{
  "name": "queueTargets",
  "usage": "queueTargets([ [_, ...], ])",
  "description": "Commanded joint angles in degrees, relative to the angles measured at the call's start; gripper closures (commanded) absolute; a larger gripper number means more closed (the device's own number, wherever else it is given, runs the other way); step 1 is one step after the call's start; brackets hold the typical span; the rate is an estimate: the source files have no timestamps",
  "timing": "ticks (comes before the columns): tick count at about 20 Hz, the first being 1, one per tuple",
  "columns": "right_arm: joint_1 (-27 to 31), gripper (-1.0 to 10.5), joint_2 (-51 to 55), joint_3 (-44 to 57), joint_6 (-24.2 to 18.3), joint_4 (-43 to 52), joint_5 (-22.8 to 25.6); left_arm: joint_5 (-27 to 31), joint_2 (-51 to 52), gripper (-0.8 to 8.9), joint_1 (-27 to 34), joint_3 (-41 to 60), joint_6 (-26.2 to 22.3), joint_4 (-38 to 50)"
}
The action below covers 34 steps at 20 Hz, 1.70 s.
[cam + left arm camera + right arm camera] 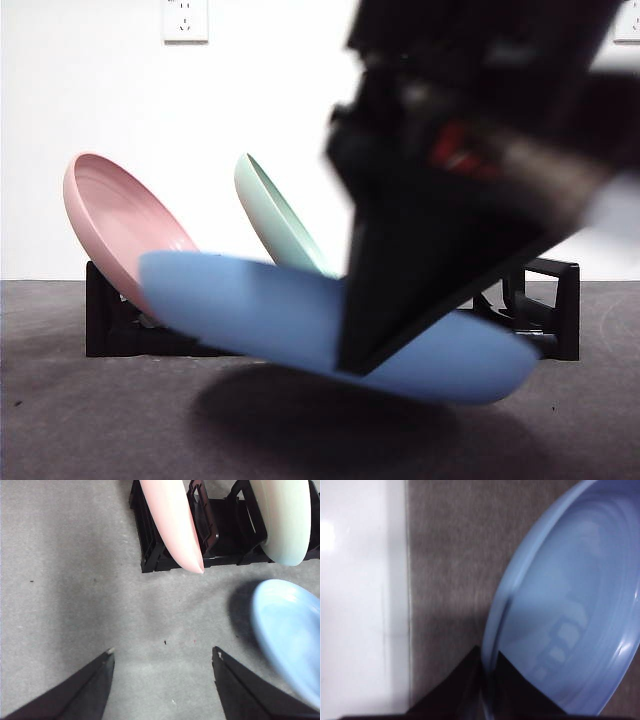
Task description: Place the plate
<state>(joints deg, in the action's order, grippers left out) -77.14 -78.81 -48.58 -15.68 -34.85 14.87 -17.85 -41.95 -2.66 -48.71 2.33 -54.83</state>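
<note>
Right gripper (487,680) pinches blue plate (300,320), arm blurred.

A black dish rack (110,320) stands at the back of the grey table (80,420). A pink plate (120,225) leans in its left end and a green plate (280,220) leans nearer the middle, with an open gap between them. In front, a tilted blue plate (260,315), clamped by the right gripper (487,680), blocks the rack's middle. Open tabletop lies under the left gripper (162,662).
</note>
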Motion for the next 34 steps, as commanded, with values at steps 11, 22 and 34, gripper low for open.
queueTargets([
  [11, 2.29, 9.3, -11.19, -0.5, -3.74, 3.32, 0.13, -0.22, -0.35, 5.01, -0.04, -1.18, -0.39, 0.46],
  [22, 3.89, 6.9, -0.92, -6.49, 12.07, -10.93, -3.96, -0.24, -0.35, 5.01, -0.04, -1.18, 0.26, 0.48],
  [34, 25.09, 6.9, 25.46, -6.6, 28.74, -13.07, -8.0, 1.62, -12.46, 5.05, -4.37, -7.89, 8.31, 2.29],
])
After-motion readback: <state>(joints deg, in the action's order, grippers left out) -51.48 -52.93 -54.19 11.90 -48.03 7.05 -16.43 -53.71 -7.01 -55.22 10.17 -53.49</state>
